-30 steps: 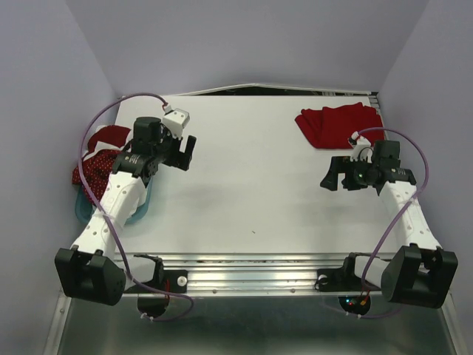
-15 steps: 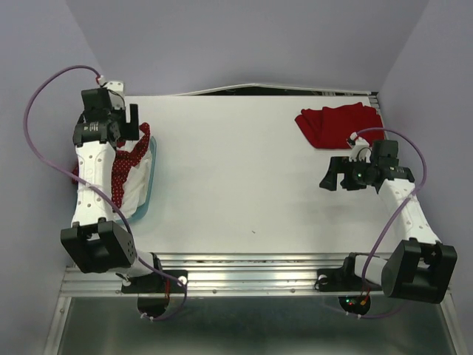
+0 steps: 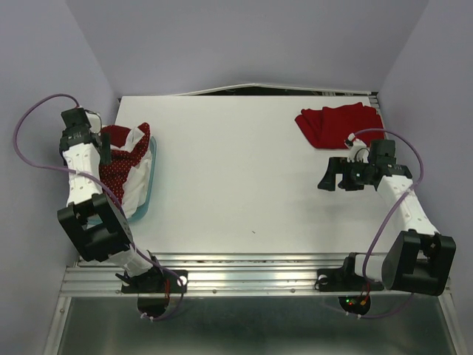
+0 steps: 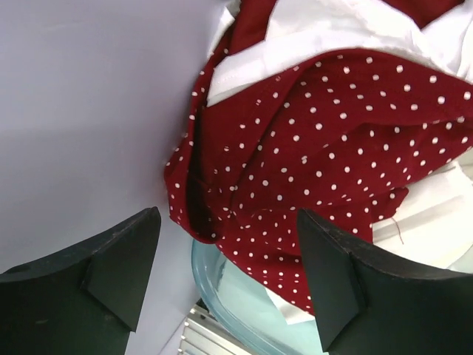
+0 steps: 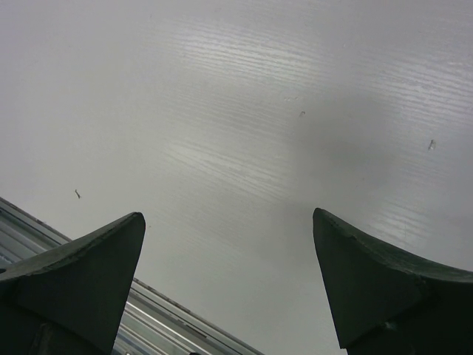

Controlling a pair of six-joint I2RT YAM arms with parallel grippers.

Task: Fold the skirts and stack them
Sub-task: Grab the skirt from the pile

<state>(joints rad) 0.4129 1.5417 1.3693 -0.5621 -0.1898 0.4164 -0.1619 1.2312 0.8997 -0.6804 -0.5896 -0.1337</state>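
Note:
The dark red polka-dot skirt lies bunched with white cloth in a pale blue basket at the table's left edge. In the left wrist view the dotted skirt spills over the basket rim. My left gripper hovers by the left wall over this heap, and it is open with nothing between its fingers. The plain bright red skirt lies folded at the back right. My right gripper hangs open in front of it, and it holds nothing over the bare table.
The lilac left wall is right beside the left gripper. A metal rail runs along the table's near edge and shows in the right wrist view as the rail. The arm bases stand at the near corners.
My left arm has swung from over the table out to the left wall and down to the basket of cloth. Its jaws have narrowed slightly. The right arm has barely moved.

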